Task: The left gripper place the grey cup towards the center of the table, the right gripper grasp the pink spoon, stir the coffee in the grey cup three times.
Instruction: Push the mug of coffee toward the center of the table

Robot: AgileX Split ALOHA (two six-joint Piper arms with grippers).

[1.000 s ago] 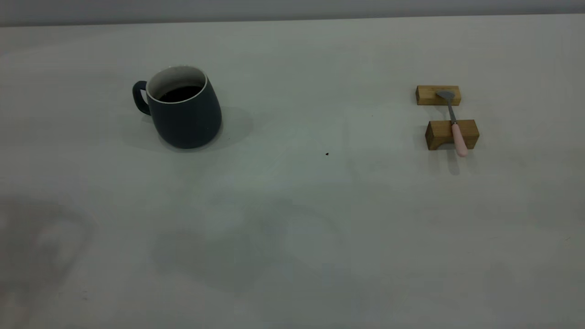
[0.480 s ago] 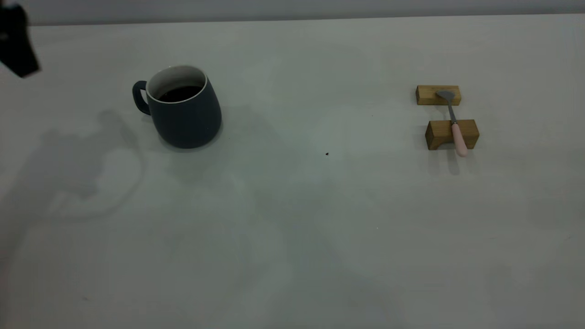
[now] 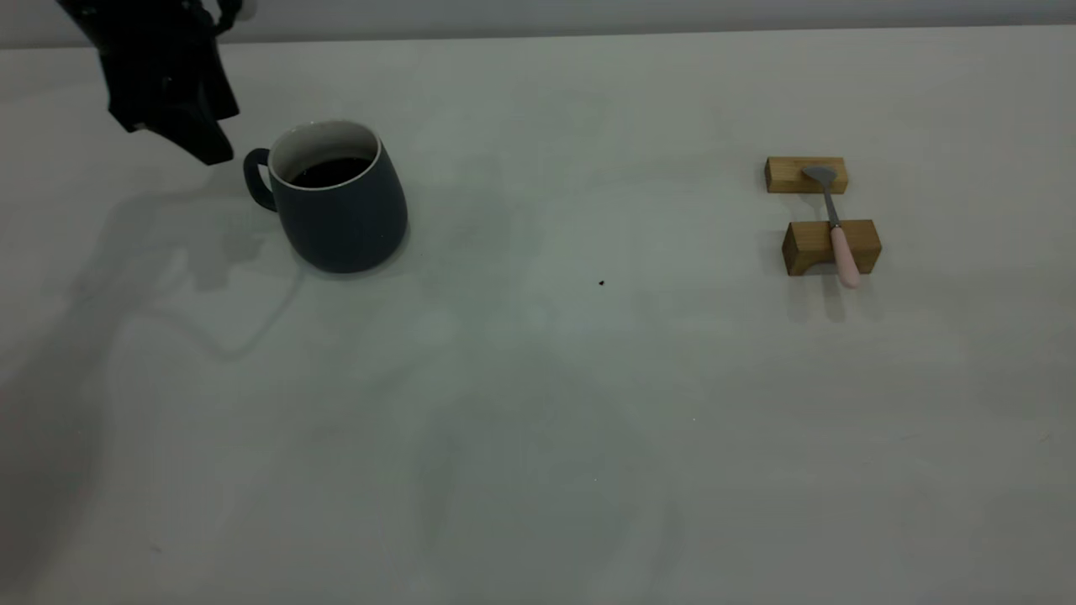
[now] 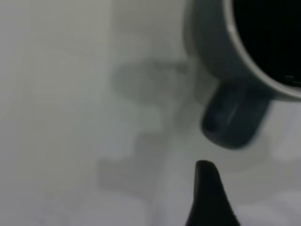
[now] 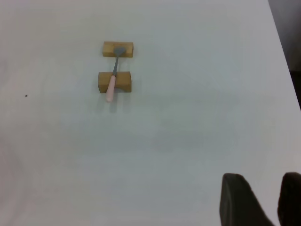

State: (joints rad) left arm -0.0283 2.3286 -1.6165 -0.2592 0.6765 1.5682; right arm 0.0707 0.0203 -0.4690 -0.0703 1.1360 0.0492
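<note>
The grey cup point(image 3: 340, 206) stands upright at the table's left, with dark coffee point(image 3: 332, 172) inside and its handle point(image 3: 256, 179) facing left. My left gripper point(image 3: 202, 143) hovers just left of that handle, above the table, not touching it. In the left wrist view only one dark finger point(image 4: 207, 188) shows, close to the cup handle point(image 4: 233, 117), so the jaws stand wide. The pink spoon point(image 3: 836, 231) lies across two wooden blocks at the right. My right gripper point(image 5: 263, 181) hangs far from the pink spoon point(image 5: 112, 84), fingers slightly apart and empty.
The two tan wooden blocks point(image 3: 805, 174) point(image 3: 830, 246) carry the spoon, bowl on the far one. A tiny dark speck point(image 3: 602, 283) marks the table point(image 3: 538, 420) near its middle. The table's edge point(image 5: 282, 52) shows in the right wrist view.
My left arm has come in from the upper left and moved right toward the cup's handle. The cup and spoon have not moved.
</note>
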